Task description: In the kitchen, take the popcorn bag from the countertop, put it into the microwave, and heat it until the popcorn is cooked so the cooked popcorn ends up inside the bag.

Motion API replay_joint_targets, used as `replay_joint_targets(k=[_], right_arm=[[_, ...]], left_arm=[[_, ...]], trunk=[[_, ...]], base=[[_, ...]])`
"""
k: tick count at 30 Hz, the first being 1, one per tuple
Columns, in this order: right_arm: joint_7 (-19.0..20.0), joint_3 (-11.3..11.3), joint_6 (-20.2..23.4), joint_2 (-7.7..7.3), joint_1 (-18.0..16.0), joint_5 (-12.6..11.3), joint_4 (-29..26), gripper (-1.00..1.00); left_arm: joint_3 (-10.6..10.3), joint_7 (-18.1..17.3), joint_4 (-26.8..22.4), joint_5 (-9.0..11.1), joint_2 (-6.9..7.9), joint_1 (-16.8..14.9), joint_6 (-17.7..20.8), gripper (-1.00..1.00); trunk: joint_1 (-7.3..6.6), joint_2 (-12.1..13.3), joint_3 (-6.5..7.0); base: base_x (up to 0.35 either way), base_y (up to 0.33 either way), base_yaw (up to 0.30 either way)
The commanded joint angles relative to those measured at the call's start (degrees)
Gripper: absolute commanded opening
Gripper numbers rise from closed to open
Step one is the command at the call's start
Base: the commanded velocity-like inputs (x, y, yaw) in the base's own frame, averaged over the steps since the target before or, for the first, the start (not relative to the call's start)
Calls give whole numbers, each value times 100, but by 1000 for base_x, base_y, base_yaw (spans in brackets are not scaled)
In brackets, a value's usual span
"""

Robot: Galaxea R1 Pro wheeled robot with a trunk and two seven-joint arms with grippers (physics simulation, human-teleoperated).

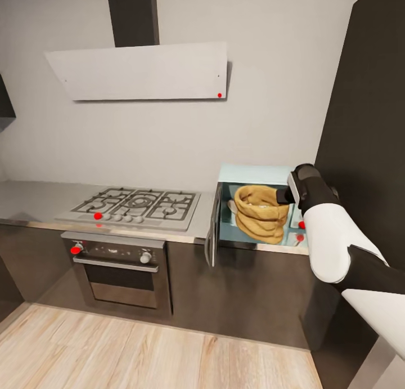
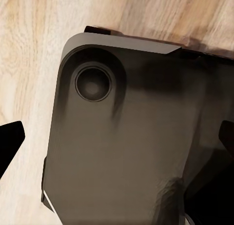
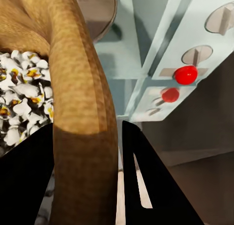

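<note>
Grey steel worktop (image 1: 34,200) runs along the pale wall, gas hob (image 1: 135,207) set into it, oven (image 1: 121,268) below the hob, hood (image 1: 140,71) above it. Right of the hob, the microwave (image 1: 250,174) stands open with the popcorn bag (image 1: 260,213) inside. Up close, the right pincer (image 3: 87,152) is clenched on the bag's rim, white popcorn (image 3: 22,105) inside. The left pincer (image 2: 117,152) hangs over wood floor (image 2: 29,49), fingers spread, holding nothing.
</note>
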Motion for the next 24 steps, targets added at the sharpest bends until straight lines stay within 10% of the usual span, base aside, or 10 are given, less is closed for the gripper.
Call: replay_joint_targets(k=[1,24], right_arm=[[7,-38,11,10,1,25,14,-100],[11,-40,11,-65,13,40,365,-100]], left_arm=[[12,1,2,28,0,-2,-16,100],[12,-1,2,28,-2,-2,-16,100]], trunk=[[0,-4,-7],[0,-4,-7]], base=[[0,0,0],[61,0,0]])
